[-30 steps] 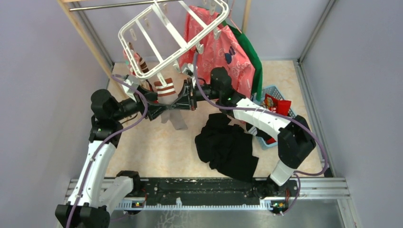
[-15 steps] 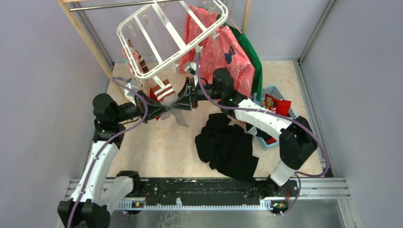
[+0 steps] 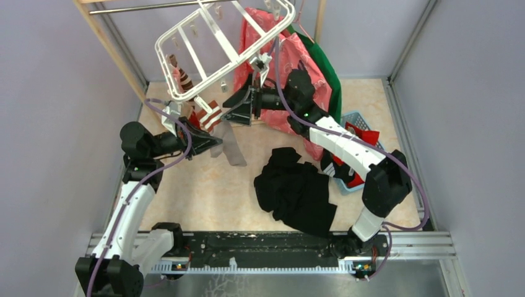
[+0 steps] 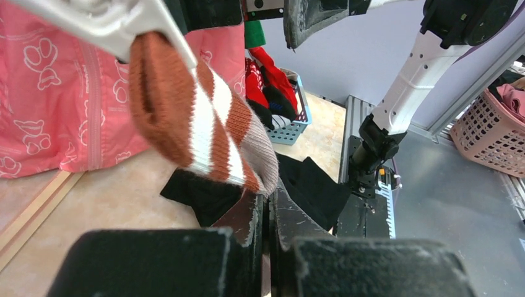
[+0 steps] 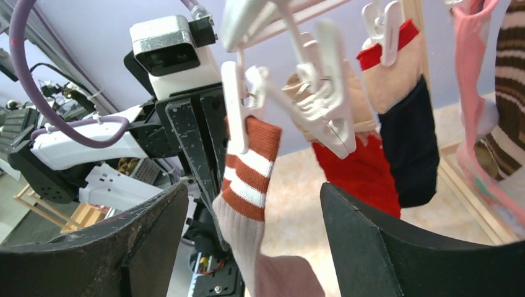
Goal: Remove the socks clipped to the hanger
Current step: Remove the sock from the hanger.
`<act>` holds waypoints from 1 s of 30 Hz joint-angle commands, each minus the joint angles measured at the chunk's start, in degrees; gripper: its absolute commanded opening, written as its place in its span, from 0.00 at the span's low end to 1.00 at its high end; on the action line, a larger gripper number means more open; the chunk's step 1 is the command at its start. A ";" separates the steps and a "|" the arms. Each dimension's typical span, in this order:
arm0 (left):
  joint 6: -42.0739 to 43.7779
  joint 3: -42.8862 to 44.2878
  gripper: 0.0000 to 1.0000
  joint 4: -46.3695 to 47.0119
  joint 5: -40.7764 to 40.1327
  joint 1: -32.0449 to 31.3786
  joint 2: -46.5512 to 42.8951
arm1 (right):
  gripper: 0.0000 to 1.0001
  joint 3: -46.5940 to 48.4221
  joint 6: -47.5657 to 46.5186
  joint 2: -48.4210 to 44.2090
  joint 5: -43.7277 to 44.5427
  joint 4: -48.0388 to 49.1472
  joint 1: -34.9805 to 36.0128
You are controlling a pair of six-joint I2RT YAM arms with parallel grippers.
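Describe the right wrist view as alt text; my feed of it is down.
The right gripper, open, frames a rust-and-white striped sock hanging from a white clip on the hanger, with the left gripper shut on it just behind. Further right in the frame hang a red sock, a navy-and-tan sock and a pink sock.

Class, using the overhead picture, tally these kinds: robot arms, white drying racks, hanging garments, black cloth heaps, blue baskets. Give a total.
Robot arms: 2 (left arm, right arm)
White drying rack: 1
Hanging garments: 2 (pink garment, green garment)
Black cloth heap: 1
Blue basket: 1
Total: 7
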 commanded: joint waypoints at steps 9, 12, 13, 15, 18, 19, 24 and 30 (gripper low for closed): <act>-2.28 -0.73 0.00 4.88 2.56 0.01 0.77 | 0.74 6.86 9.42 6.32 1.67 8.10 2.11; -3.40 -0.60 0.00 5.88 2.57 0.01 0.78 | 0.70 1.92 13.44 5.92 3.13 15.75 1.62; -3.60 -0.47 0.00 6.00 2.59 0.01 0.83 | 0.69 -0.33 16.06 5.63 3.61 19.34 1.36; -4.36 -0.46 0.00 6.62 2.60 0.01 0.98 | 0.69 -5.14 18.78 5.02 4.64 26.25 1.06; -5.33 -0.76 0.00 7.90 2.61 0.01 1.19 | 0.70 -8.51 20.43 4.43 5.46 31.86 1.25; -5.59 -0.87 0.00 8.26 2.60 0.01 1.26 | 0.71 -9.35 20.86 4.33 5.90 33.26 1.30; -6.04 -1.25 0.00 8.91 2.89 0.01 1.32 | 0.74 -10.04 22.83 5.59 7.03 38.85 1.49; -5.87 -1.47 0.00 8.93 2.69 0.01 1.34 | 0.78 -4.43 27.50 9.44 6.10 42.58 1.49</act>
